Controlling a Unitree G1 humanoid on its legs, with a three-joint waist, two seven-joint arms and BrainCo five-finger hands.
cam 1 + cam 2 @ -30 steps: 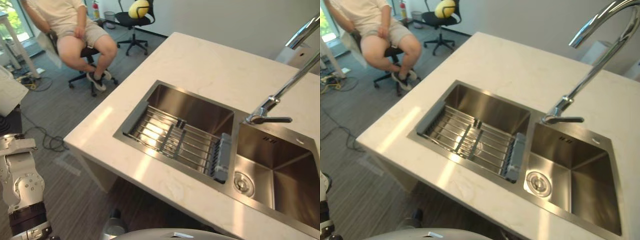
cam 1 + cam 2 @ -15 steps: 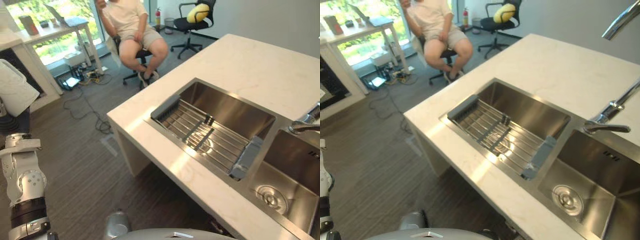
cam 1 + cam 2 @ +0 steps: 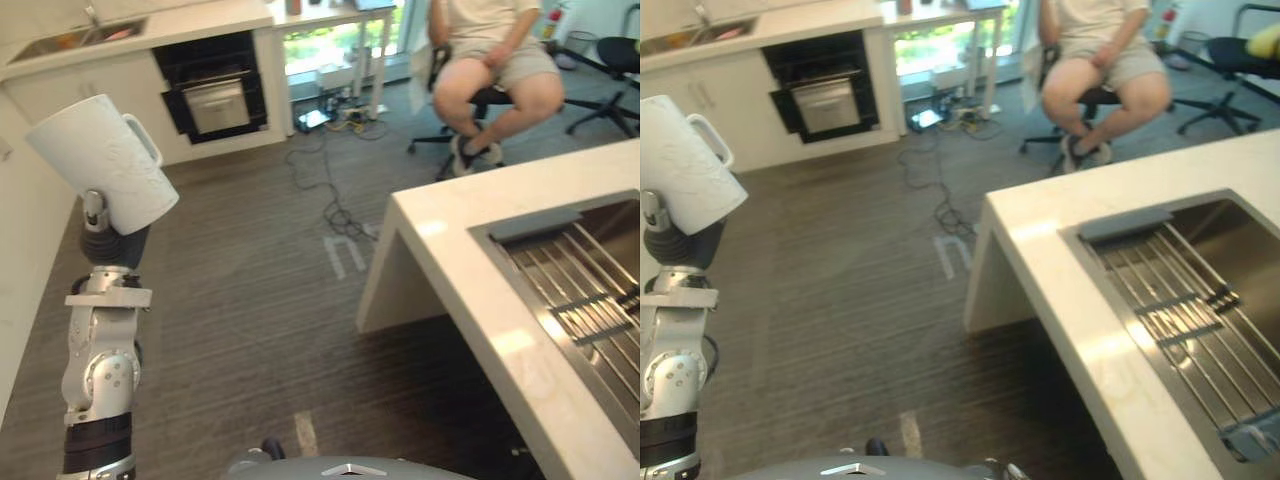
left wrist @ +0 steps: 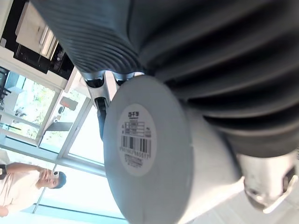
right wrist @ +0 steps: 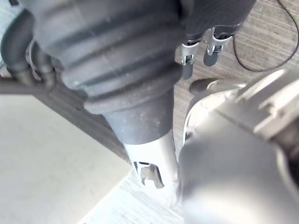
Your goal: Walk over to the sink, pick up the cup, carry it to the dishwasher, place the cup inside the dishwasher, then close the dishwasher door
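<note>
A white cup with a handle is held up at the left, tilted, above my raised left arm. In the left wrist view my left hand is curled round it, and the cup's round base with a label faces the camera. The dishwasher is a dark opening with a steel front under the far counter, well ahead of the cup. The sink with its wire rack lies at the right. My right hand hangs low over the floor, its fingers relaxed and holding nothing.
The pale island counter juts in from the right. A person sits on an office chair beyond it. Cables trail across the grey floor near the far counter. A pale wall runs along the left.
The whole view has swung left, away from the sink, toward the far counter and dishwasher. The cup in my left hand has come into sight.
</note>
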